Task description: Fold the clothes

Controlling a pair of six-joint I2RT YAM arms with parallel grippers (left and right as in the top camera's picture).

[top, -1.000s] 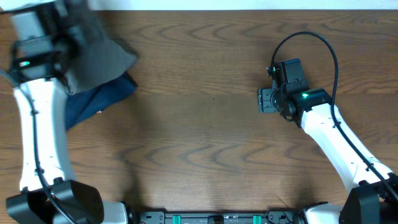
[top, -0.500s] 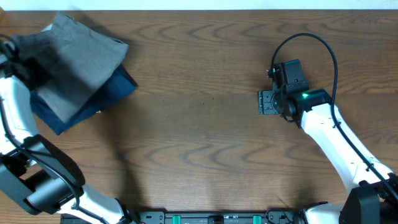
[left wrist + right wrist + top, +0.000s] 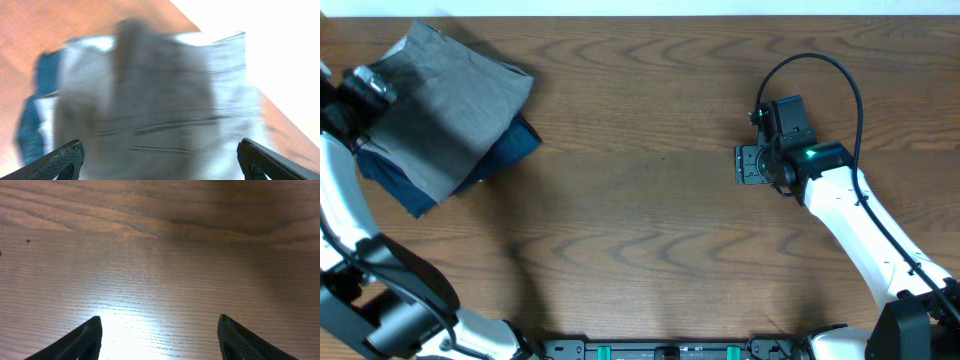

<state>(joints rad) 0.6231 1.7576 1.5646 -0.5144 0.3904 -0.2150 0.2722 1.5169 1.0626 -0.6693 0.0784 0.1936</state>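
The clothes, a grey-taupe folded garment (image 3: pixel 450 95), lie at the table's far left corner, stacked on a dark navy garment (image 3: pixel 510 150). In the left wrist view the grey fabric (image 3: pixel 160 100) is blurred and fills most of the frame, with blue showing at its left. My left gripper (image 3: pixel 372 92) sits at the pile's left edge. Its jaws stand wide open (image 3: pixel 161 164) with nothing pinched between them. My right gripper (image 3: pixel 748 163) hovers over bare wood at the right, open (image 3: pixel 160 340) and holding nothing.
The wooden table (image 3: pixel 640 230) stretches between the two arms. A black cable (image 3: pixel 820 62) loops above the right wrist. The table's far edge meets a white surface (image 3: pixel 280 45) just behind the pile.
My left gripper has opened and let go of the grey garment, which now lies flat on the navy one. The left arm has drawn back to the left. The right arm is unchanged.
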